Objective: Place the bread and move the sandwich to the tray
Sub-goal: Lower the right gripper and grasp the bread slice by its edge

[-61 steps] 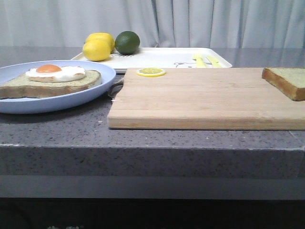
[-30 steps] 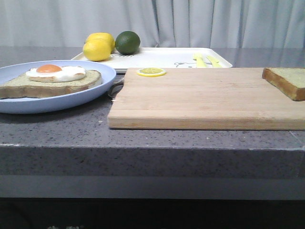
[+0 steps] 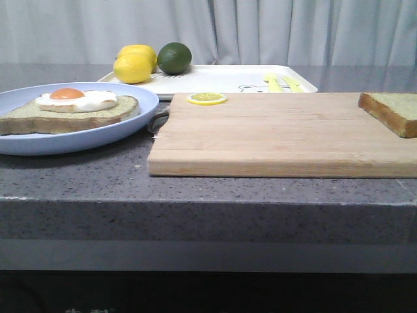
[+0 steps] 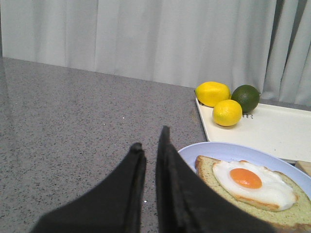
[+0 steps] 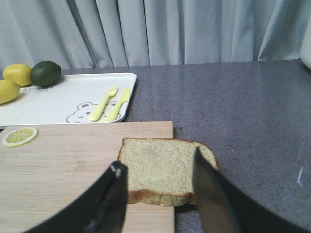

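Front view shows us nothing changed since a second ago: bread [image 5: 163, 171] unlifted between our spread right gripper [image 5: 158, 187], left gripper [image 4: 150, 145] slightly open.

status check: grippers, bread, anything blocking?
Right gripper open, framing bread on board corner. Left gripper near shut, empty, beside sandwich. Nothing in the way.

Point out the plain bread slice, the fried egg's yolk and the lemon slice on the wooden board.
Bread [image 5: 163, 170]: right wrist view, middle of its pale top face.
Yolk [image 4: 246, 178]: left wrist view, centre of the orange dome.
Lemon slice [image 3: 206, 98]: front view, centre of the yellow round.
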`<state>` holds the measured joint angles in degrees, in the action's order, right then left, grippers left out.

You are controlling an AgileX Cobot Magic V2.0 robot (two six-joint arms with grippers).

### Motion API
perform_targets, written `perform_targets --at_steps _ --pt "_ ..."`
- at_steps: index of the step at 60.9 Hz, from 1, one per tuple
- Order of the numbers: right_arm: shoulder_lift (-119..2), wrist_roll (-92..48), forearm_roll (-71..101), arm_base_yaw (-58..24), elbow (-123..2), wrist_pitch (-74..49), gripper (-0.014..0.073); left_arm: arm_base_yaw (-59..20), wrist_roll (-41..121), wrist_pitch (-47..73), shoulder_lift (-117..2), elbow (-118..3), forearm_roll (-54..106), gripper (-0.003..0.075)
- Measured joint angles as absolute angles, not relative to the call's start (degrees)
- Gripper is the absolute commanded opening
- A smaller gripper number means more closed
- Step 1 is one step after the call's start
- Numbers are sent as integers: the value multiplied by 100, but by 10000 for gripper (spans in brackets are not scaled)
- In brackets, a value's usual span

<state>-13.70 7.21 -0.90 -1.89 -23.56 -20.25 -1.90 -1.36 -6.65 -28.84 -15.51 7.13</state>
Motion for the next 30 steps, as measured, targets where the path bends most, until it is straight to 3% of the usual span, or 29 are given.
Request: perform_targets --at_steps 7,11,30 --pt "-1370 721 -90 -189 -2356 -2025 573 -190 -136 -738 -2884 -1551 713 431" --pt "-1370 721 -90 -189 -2356 -2025 573 -190 -136 -753 -2884 -1551 713 489" --pt "-1373 721 -90 -189 -2356 -2127 573 -190 -136 -762 -2884 -1551 713 494"
